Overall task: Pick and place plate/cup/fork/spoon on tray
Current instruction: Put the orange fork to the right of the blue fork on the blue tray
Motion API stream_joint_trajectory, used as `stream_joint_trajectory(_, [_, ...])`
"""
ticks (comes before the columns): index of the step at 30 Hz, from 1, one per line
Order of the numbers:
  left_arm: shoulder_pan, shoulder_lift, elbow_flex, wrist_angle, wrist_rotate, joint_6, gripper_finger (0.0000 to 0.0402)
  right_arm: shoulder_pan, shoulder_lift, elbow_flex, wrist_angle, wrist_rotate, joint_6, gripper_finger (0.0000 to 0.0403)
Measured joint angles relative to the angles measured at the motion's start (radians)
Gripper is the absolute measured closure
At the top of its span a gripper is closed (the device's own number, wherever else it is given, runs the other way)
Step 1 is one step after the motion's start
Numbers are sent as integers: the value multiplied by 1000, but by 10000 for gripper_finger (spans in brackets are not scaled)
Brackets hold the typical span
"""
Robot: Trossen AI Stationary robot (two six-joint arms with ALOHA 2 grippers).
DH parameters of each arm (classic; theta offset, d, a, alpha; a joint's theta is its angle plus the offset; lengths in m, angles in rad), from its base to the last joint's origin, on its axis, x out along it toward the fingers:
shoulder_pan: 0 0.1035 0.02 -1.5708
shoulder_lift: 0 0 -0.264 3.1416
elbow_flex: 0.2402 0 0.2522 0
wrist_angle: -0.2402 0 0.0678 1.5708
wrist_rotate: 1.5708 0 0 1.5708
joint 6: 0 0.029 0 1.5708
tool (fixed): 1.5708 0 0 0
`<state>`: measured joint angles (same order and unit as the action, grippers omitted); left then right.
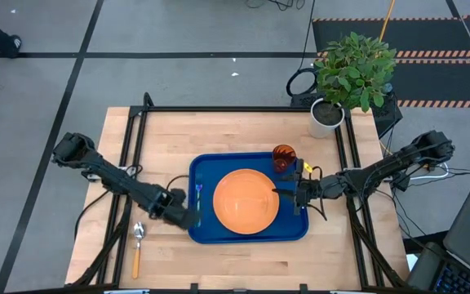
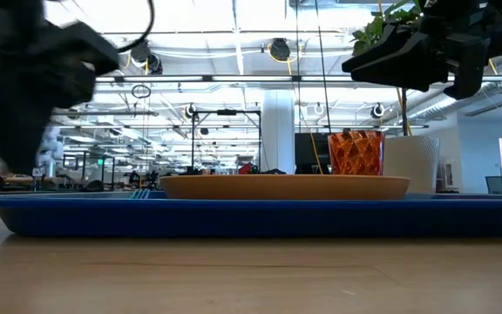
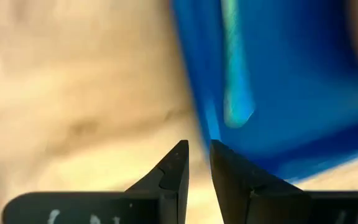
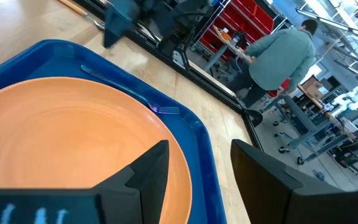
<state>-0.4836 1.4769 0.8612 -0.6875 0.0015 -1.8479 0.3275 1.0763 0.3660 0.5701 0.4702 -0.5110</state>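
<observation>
The blue tray (image 1: 206,167) lies at the table's middle. The orange plate (image 1: 246,200) lies flat in it. The dark orange cup (image 1: 283,157) stands upright in the tray's far right corner. The light-blue fork (image 1: 198,196) lies flat in the tray, left of the plate; it also shows in the right wrist view (image 4: 135,99). The spoon (image 1: 137,245) lies on the wood left of the tray. My left gripper (image 1: 188,214) hovers at the tray's near left edge, its fingers a narrow gap apart (image 3: 199,155) and empty. My right gripper (image 1: 288,196) is open above the plate's right edge (image 4: 197,162).
A white plant pot (image 1: 326,114) with a green plant stands at the table's far right corner. Black frame rails (image 1: 137,139) run along the table's left, right and far sides. A person (image 4: 278,56) stands in the room beyond the table.
</observation>
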Motion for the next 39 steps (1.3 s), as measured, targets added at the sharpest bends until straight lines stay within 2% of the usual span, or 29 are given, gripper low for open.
stream_joint_trajectory(15, [-285,0,0,-94,376,-463,334,0,0,0,-1,0,17,234])
stream_joint_trajectory(21, [-359,11,0,-189,378,-535,334,0,0,0,-5,0,21,234])
stream_joint_trajectory(33, [-396,126,0,-124,369,-546,334,0,0,0,-7,0,24,234])
stream_joint_trajectory(39, [-405,147,0,-122,418,-536,334,0,0,0,-10,0,24,234])
